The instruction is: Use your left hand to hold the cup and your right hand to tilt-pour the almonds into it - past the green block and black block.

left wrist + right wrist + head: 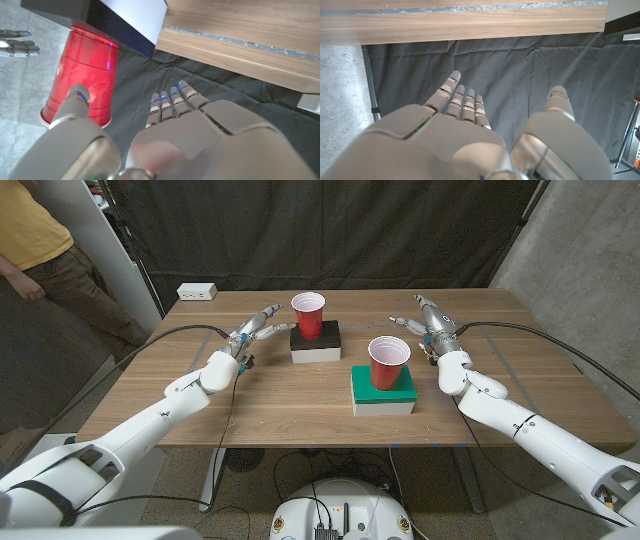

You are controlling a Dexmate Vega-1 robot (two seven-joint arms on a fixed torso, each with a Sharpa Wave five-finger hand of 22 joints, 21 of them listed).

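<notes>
Two red cups, two blocks on the bench (300, 405). Nearest, centre frame: cup (388, 363) atop green block (384, 391), just left of right hand (434, 328), fingers apart, empty. Farther, upper centre: second cup (309, 314) on black block (315, 340), just right of left hand (257, 328), likewise spread, holding nothing. Upper left: person (40, 250).

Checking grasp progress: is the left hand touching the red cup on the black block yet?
Apart. In the head view the left hand sits beside the black block, with a small gap between its fingertips and the red cup.
</notes>
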